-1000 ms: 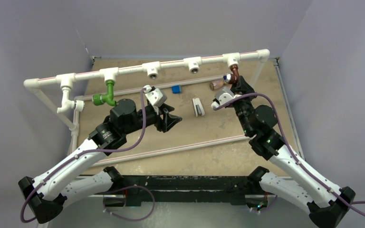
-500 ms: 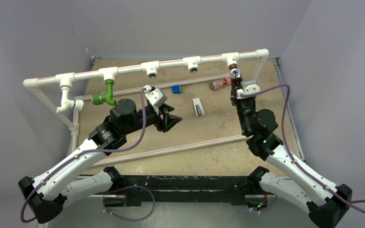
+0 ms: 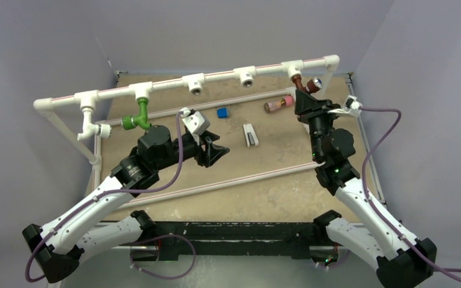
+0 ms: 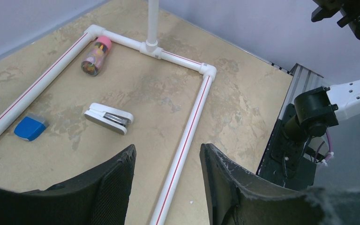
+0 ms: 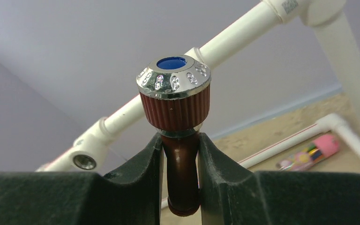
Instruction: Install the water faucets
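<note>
Though labelled too blurrily to read at a corner of the pipe frame, clamped the reddish-brown faucet by its neck in the narrow-set right gripper, cap above the fingertips, just under the far-right fitting; held the left gripper half open, empty.

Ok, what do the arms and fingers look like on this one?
The left arm and right arm share white link shells with black joint housings. A purple cable runs along each. The fingers are broad, black, mesh-textured inside.
</note>
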You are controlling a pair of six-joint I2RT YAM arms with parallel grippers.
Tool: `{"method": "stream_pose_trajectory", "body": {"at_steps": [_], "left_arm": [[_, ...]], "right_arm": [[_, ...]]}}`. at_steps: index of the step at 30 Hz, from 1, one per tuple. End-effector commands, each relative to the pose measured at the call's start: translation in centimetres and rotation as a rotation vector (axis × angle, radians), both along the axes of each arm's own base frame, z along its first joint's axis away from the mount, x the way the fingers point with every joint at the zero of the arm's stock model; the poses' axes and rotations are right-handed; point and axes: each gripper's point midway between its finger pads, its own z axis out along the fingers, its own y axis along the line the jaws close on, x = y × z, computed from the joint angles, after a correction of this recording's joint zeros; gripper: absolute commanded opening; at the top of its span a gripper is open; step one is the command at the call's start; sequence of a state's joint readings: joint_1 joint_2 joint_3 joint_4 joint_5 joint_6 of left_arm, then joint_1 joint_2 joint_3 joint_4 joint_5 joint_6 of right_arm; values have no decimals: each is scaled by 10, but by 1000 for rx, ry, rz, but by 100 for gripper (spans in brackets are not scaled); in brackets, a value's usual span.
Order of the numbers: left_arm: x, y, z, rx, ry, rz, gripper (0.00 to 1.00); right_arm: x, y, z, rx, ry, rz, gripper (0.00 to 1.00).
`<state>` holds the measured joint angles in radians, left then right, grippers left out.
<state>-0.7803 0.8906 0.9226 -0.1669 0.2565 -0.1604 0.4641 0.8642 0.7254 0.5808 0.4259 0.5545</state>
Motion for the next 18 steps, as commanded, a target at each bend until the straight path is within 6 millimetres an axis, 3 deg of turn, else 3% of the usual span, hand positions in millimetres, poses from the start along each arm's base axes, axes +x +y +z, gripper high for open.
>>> {"method": "stream_pose_trajectory", "body": {"at_steps": [1, 7, 12, 18], "left_arm": [[-2, 2, 19, -28, -50, -2, 51], [-2, 2, 19, -28, -50, 0, 51], [-1, 2, 18, -24, -47, -1, 51], [0, 1, 16, -20, -43, 0, 51]], "right_arm": [[-10, -8, 59, 413, -110, 90, 0], [-3, -9, 74, 672, -93, 219, 0], [9, -9, 69, 865, -50, 328, 0], [14, -2, 67, 904, -23, 427, 0]]}}
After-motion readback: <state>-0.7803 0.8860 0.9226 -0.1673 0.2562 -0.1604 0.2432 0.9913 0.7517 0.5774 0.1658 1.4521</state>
